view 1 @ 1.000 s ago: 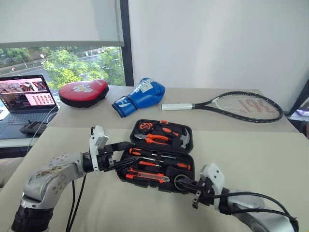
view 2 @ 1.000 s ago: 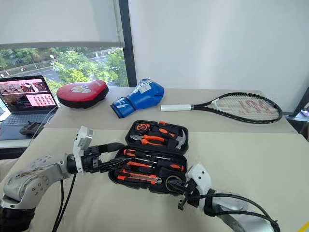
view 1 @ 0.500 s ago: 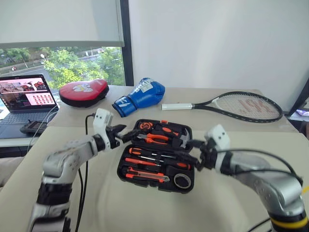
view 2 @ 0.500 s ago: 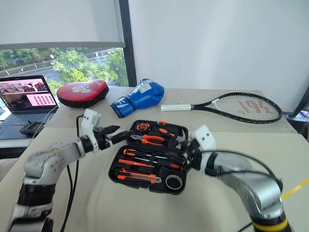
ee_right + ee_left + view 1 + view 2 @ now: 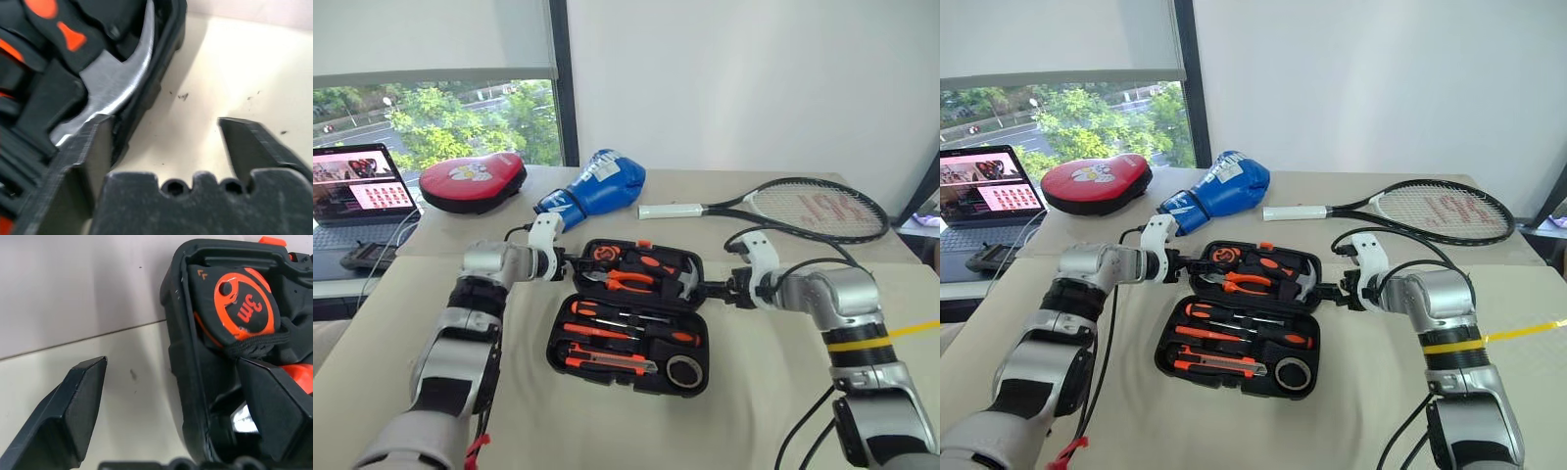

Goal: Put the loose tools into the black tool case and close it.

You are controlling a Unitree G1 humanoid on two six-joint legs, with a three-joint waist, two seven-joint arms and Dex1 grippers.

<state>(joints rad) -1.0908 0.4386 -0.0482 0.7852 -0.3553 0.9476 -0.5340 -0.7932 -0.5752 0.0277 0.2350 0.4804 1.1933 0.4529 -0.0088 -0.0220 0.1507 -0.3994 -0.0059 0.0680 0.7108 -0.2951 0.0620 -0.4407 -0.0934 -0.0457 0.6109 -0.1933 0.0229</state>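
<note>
Here, one black tool case (image 5: 628,313) lay open between my two grippers, its far half straddled at each end: my left gripper (image 5: 176,396) stood wide across the left rim, my right gripper (image 5: 166,142) wide across the right rim. Inside I counted two long screwdrivers (image 5: 631,331), one utility knife (image 5: 607,360) and one tape roll (image 5: 682,370). My left wrist view read "3m" on the orange tape measure (image 5: 242,308); my right wrist view caught the hammer (image 5: 117,93).

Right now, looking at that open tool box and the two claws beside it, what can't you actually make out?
- Tape roll: too small in the head views to read.
- Hammer: right wrist view cuts off its handle.
- Tape measure: left wrist view; one finger of the left claw covers what lies beyond it.
- Tool case wall: whether the right claw touches it is unclear.
</note>
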